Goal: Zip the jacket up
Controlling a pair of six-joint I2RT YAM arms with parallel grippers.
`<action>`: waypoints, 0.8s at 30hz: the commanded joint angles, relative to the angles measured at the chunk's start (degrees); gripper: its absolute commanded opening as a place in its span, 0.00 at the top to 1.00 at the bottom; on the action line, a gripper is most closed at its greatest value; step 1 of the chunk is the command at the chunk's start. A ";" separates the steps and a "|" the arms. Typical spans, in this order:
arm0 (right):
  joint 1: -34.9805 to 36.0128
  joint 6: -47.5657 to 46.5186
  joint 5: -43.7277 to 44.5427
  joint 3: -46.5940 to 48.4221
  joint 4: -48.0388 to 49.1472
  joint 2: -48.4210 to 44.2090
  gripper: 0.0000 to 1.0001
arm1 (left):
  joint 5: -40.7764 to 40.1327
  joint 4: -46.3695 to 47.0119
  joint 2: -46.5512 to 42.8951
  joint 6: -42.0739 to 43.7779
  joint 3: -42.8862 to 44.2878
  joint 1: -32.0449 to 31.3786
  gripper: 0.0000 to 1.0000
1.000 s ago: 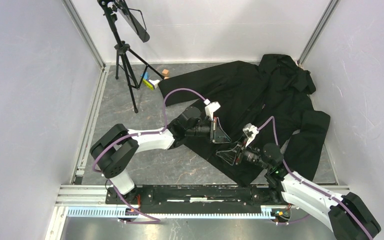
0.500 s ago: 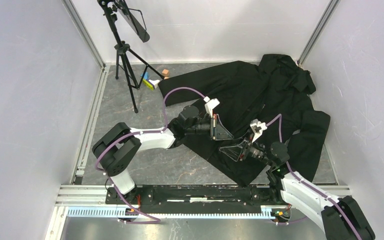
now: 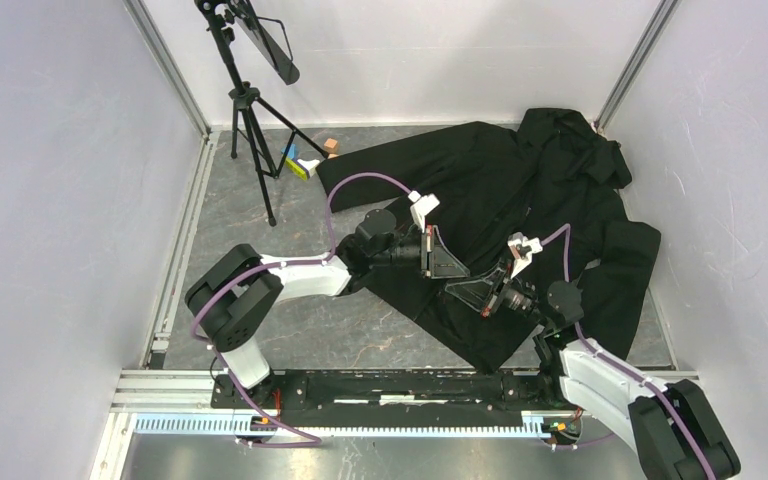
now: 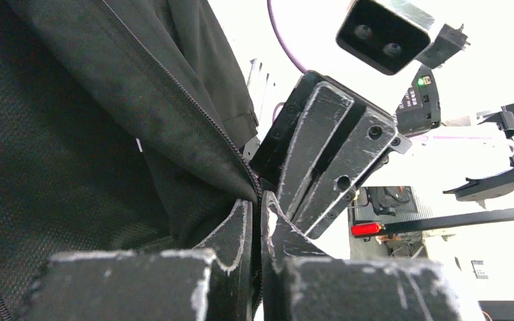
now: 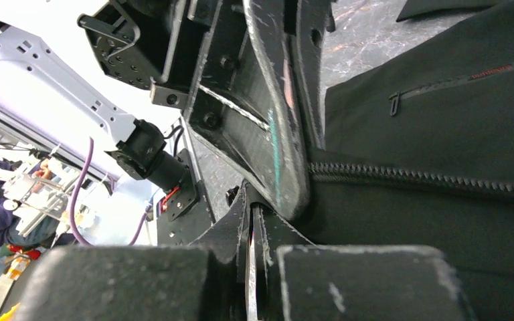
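Note:
The black jacket [image 3: 550, 200] lies spread over the right half of the grey floor, hood at the far right corner. My left gripper [image 3: 448, 268] is shut on the jacket's zipper edge [image 4: 194, 114] near the hem; its fingers [image 4: 241, 224] pinch the zipper teeth. My right gripper [image 3: 467, 292] sits just in front of it, almost touching, its jaws pressed together on a thin piece at the hem end of the zipper [image 5: 415, 177]. The right gripper [image 4: 324, 150] fills the middle of the left wrist view. A zip pocket [image 5: 442, 83] shows on the front panel.
A black tripod [image 3: 250, 120] with a tilted panel stands at the far left. Small coloured blocks [image 3: 302, 163] lie beside the jacket's sleeve. White walls close in the left, far and right sides. A metal rail [image 3: 390, 385] runs along the near edge.
My right gripper has moved up and to the right, closing on the left gripper. The left gripper barely moved. Both are now shut at the jacket's lower zipper.

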 commanded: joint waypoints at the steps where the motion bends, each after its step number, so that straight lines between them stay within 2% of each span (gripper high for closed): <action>1: -0.60 0.42 3.04 -14.18 9.89 -0.26 1.00 | 6.59 -3.17 -0.17 -1.19 -0.16 -1.88 0.95; 2: -0.53 0.68 2.98 -14.29 9.89 -0.58 1.00 | 6.43 -3.50 -0.39 -1.21 -0.33 -1.87 0.90; 4: -0.58 0.94 2.97 -14.23 8.66 -1.66 1.00 | 5.59 -4.67 -1.46 -0.78 -0.88 -1.88 0.66; 5: -0.63 0.57 2.90 -14.03 7.24 -2.39 1.00 | 5.05 -5.69 -2.21 -0.11 -1.14 -1.88 0.58; 8: -0.58 -1.62 3.18 -13.12 0.97 -4.83 1.00 | 3.36 -8.60 -4.25 1.83 -1.97 -1.88 0.45; 12: -0.65 -4.68 4.12 -12.05 -8.85 -7.91 1.00 | 0.17 -16.67 -8.71 6.57 -2.37 -1.79 0.37; 14: -0.60 -6.37 3.84 -11.01 -13.43 -9.32 1.00 | -2.00 -27.23 -11.56 11.60 -0.26 -1.02 0.32; 15: -0.62 -7.59 3.52 -10.34 -15.84 -10.13 1.00 | -4.27 -34.51 -13.82 14.97 0.84 -0.42 0.23; 16: -0.58 -8.57 3.53 -9.69 -18.92 -11.19 1.00 | -6.69 -39.93 -15.99 17.72 1.87 0.30 0.20; 17: -0.56 -9.61 3.72 -9.13 -21.46 -12.21 1.00 | -9.13 -46.71 -18.51 20.55 2.66 0.99 0.18; 21: -0.65 -12.80 5.59 -7.06 -30.79 -16.54 1.00 | -16.68 -63.89 -24.39 26.24 6.30 2.87 0.16; 22: -0.61 -13.94 6.37 -5.76 -34.36 -17.53 1.00 | -18.56 -67.45 -24.41 26.78 7.18 2.79 0.19; 24: -0.54 -16.08 8.06 -3.33 -40.78 -19.63 1.00 | -19.86 -72.05 -22.84 27.91 8.83 2.62 0.30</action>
